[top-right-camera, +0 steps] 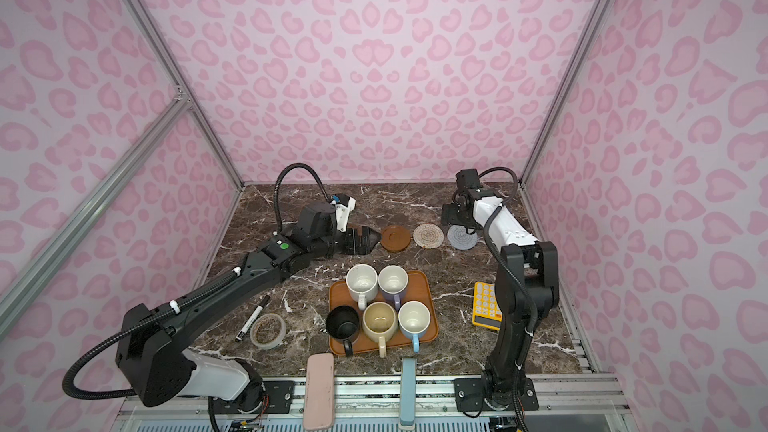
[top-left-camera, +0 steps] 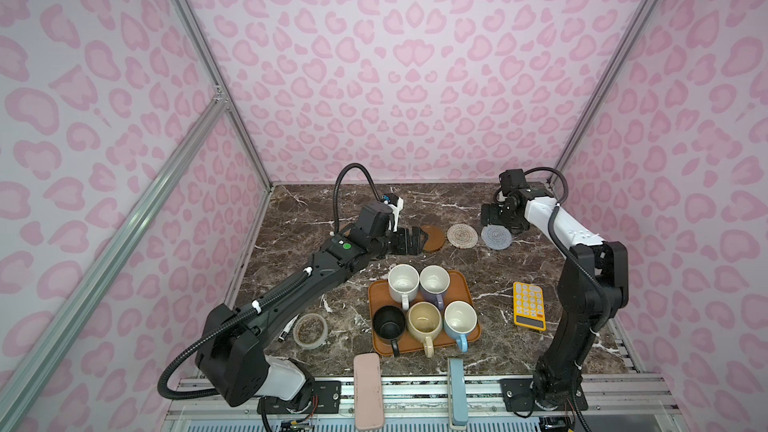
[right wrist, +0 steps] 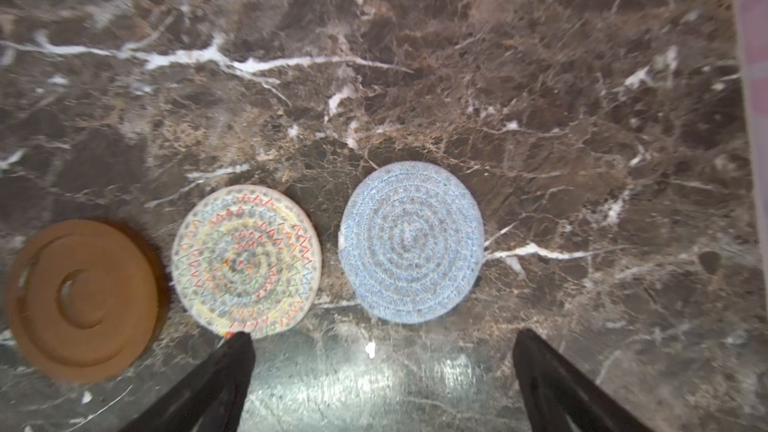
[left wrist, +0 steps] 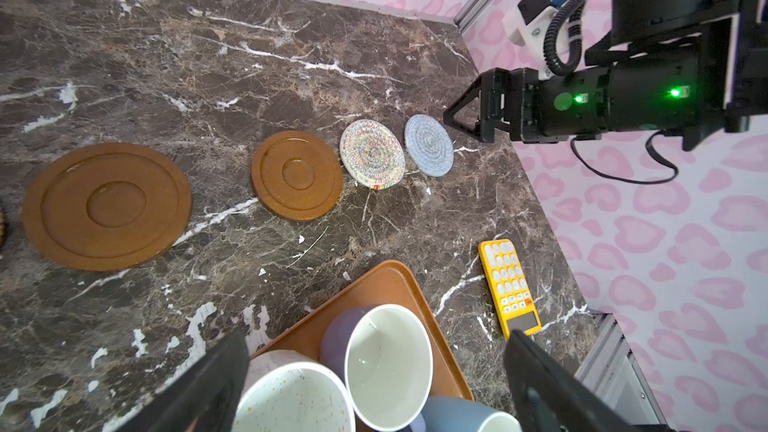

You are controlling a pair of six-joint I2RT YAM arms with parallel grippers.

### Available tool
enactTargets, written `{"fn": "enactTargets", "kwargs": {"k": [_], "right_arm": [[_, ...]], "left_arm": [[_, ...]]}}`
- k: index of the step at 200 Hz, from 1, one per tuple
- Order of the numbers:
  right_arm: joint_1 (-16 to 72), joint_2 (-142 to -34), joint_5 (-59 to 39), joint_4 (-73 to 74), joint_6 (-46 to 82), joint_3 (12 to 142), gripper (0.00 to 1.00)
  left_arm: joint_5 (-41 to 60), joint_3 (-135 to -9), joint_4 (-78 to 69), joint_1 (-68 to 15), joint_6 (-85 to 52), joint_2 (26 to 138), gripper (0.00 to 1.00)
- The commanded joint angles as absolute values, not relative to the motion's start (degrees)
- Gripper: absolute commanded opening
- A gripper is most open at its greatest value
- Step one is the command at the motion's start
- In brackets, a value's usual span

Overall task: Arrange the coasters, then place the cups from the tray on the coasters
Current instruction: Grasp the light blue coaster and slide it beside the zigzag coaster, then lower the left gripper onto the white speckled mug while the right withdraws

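Grey-blue woven coaster [right wrist: 411, 243] lies flat just ahead of right end effector [right wrist: 384, 336], which is spread and empty.
Cups [top-left-camera: 424, 320] on tray [top-left-camera: 376, 297] sit toward near edge of bench [top-left-camera: 490, 272]; left end effector [left wrist: 378, 334], also spread, looks nearer.

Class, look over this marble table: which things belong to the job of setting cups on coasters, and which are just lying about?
Job: three brown coasters; beige woven coaster; grey-blue woven coaster; speckled white mug; lavender mug; black mug; cream-yellow mug; light blue mug; orange-brown rectangular tray.
Lying about: yellow calculator; clear tape roll; black marker pen.
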State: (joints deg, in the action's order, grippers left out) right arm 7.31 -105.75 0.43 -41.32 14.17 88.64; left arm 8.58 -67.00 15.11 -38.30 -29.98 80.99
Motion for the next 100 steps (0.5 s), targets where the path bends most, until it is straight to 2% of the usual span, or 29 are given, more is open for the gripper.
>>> {"fn": "enactTargets", "kwargs": {"k": [1,57,100], "right_arm": [[8.63,-100.83,-0.12,-39.28,14.24,85.7,0.99],[16.52,-87.36,-6.36,-35.86,13.47,75.45,0.99],[22.11,-80.87,-8.13,-35.15,14.15,70.13,0.99]], "left_arm": [[7.22,-64.85,15.56,-38.23,-30.53,78.13,0.98],[5.09,-57.63,19.62,-38.22,-33.42,70.11,0.98],[3.76,-54.62,24.7,-38.5,-32.99,66.81,0.98]]}}
